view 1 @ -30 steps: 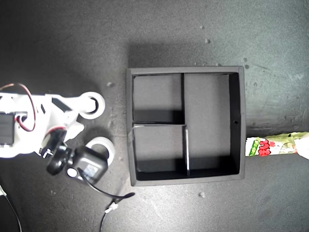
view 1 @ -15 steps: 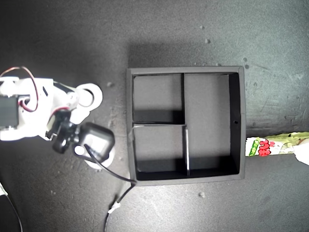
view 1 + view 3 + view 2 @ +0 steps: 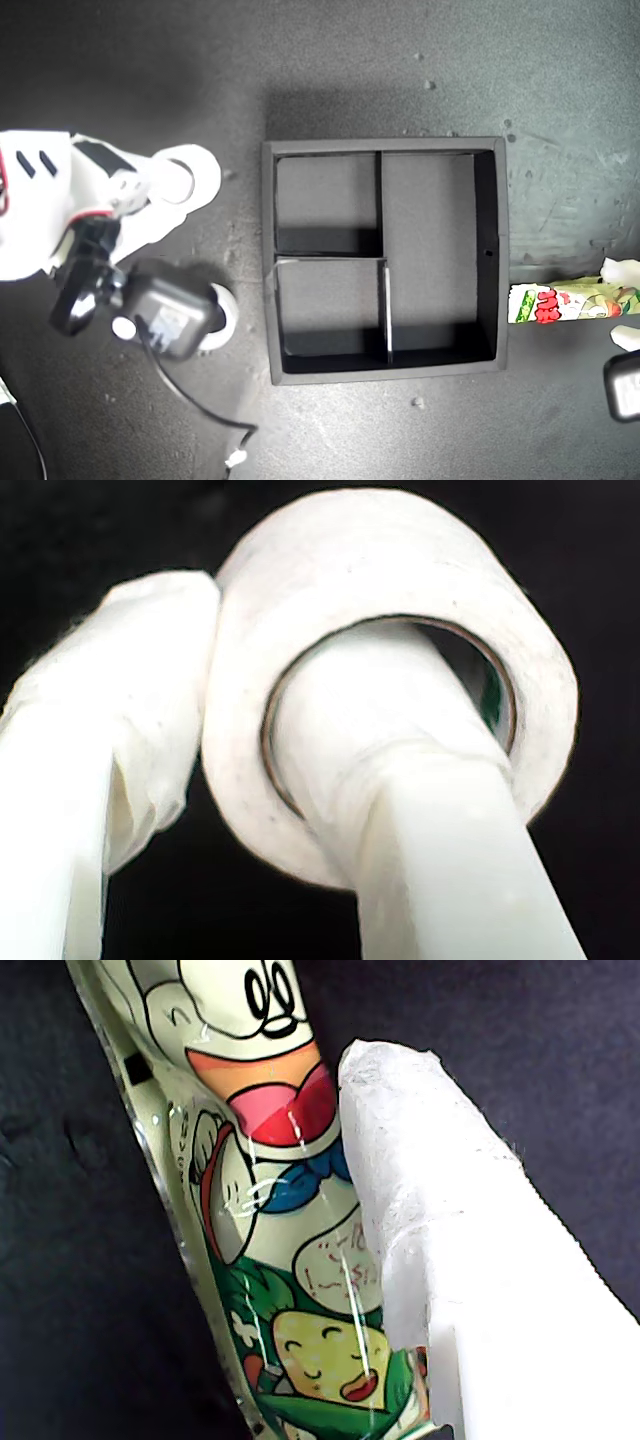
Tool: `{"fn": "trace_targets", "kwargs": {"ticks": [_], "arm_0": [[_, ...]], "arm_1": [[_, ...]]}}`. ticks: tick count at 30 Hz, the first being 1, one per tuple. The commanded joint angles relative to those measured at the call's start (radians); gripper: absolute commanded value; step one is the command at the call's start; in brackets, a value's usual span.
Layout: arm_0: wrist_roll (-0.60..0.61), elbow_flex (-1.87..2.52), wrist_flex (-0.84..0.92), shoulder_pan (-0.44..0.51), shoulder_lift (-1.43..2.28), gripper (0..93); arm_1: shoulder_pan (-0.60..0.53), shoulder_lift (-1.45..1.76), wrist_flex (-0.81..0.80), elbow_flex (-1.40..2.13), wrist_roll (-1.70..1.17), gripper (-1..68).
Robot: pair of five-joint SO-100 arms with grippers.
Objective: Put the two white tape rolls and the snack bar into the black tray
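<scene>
The black tray (image 3: 268, 260) sits mid-table with all its compartments bare. In the exterior view's left, my second gripper (image 3: 190, 185) is shut on one white tape roll (image 3: 185, 178). One finger (image 3: 400, 780) runs through the hole of this roll (image 3: 400, 570) and the other finger (image 3: 120, 700) presses its outer wall. The other white tape roll (image 3: 224, 318) lies on the table, half hidden under that arm's black camera housing. At the exterior view's right edge, my first gripper (image 3: 610, 300) is open, straddling the snack bar (image 3: 555, 303). One finger (image 3: 450, 1260) lies along the bar (image 3: 290, 1210).
A black cable (image 3: 200, 400) with a white connector (image 3: 235, 458) trails from the second arm toward the exterior view's lower edge. Small pale specks (image 3: 428, 85) dot the dark table around the tray.
The second arm has moved up the exterior view with the held roll, and its camera housing has swung over the lying roll. The first gripper's fingers have come in around the bar's end.
</scene>
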Motion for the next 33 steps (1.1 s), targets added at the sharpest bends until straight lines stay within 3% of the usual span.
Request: {"fn": "trace_targets", "kwargs": {"ticks": [1, 8, 13, 18, 20, 28, 33], "arm_0": [[0.038, -0.215, 0.021, 0.038, -0.097, 0.9], [0.106, -0.681, 0.127, 0.1, -0.437, 1.6], [0.107, -1.092, 0.325, 0.146, -0.729, 1.8], [0.071, -1.795, 0.664, 0.198, -1.14, 1.9], [0.063, -2.063, 0.747, 0.215, -1.293, 1.8], [-0.003, -1.881, 0.741, 0.241, -1.249, 2.0], [-0.021, -1.804, 0.741, 0.25, -1.206, 2.0]], "arm_1": [[-0.011, 0.0, -0.077, 0.055, 0.048, 29.4], [-0.037, 0.0, -0.302, 0.21, 0.106, 27.7], [-0.041, 0.0, -0.471, 0.336, 0.12, 23.8], [-0.034, 0.002, -0.535, 0.413, 0.098, 9.4], [-0.015, 0.014, -0.485, 0.399, 0.069, 5.7], [0.095, 0.014, 0.078, 0.026, -0.114, 4.2], [0.196, 0.014, 0.219, -0.16, -0.371, 2.3]]}}
